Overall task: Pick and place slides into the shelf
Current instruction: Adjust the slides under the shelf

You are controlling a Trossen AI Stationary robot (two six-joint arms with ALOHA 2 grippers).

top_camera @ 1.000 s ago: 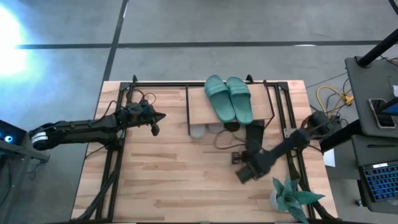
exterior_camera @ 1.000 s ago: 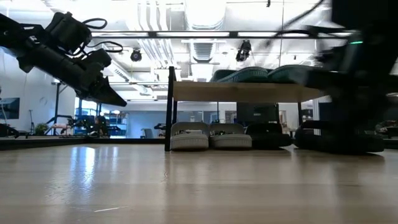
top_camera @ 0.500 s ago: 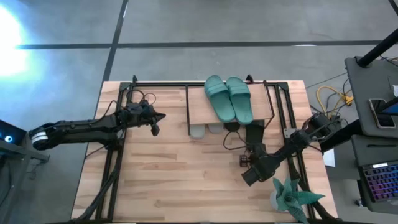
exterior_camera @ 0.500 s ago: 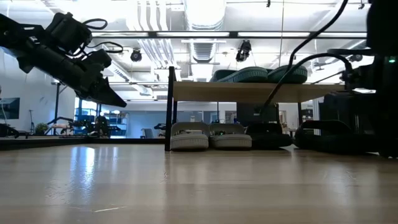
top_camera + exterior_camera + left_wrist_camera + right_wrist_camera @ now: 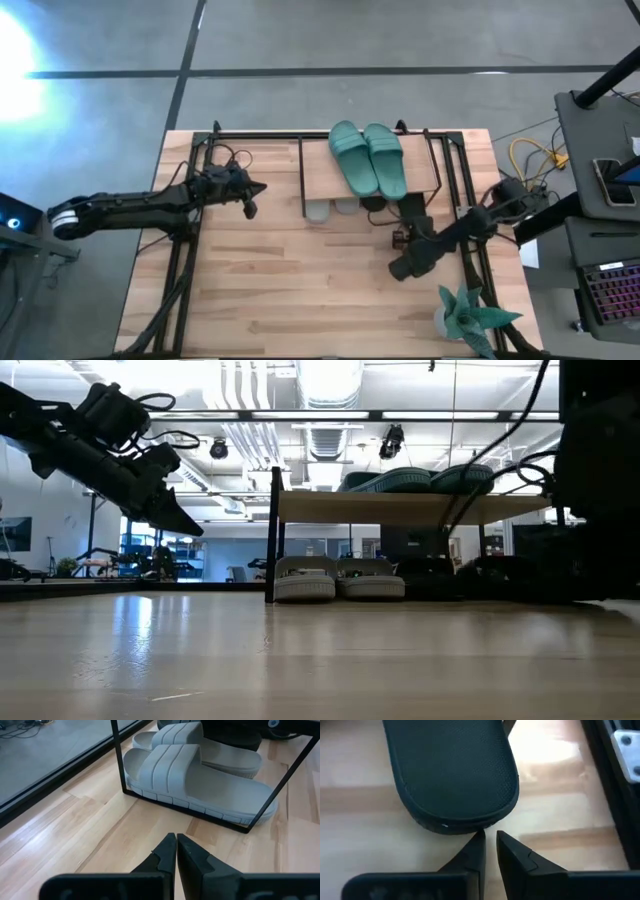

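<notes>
The teal slides (image 5: 367, 158) lie side by side on the shelf's plank top (image 5: 322, 180). Under it, the grey slides (image 5: 330, 208) (image 5: 200, 785) rest on the table, with one black slide (image 5: 372, 204) beside them. The other black slide (image 5: 410, 212) (image 5: 452, 770) lies flat at the shelf's right near corner, heel toward the near edge. My right gripper (image 5: 407, 240) (image 5: 490, 837) is shut, low over the table right behind that heel. My left gripper (image 5: 260, 187) (image 5: 176, 840) is shut and hovers left of the shelf, pointing at it. My right gripper meets the black slide at its heel end, on the sole's rim (image 5: 470, 827). The shut fingertips (image 5: 479, 840) come slanting down from the table's near side, along the slide's length. The slide lies flat with its sole on the table.
A potted plant (image 5: 465, 315) stands near the table's right near corner, just in front of the right arm. The large black frame (image 5: 190, 250) runs along the table's sides and far edge. Bare wood spreads between the arms, in front of the shelf.
My right gripper has moved toward the far edge and the shelf, staying low behind the black slide. That slide has slid along the table toward the shelf. The left arm has kept still.
</notes>
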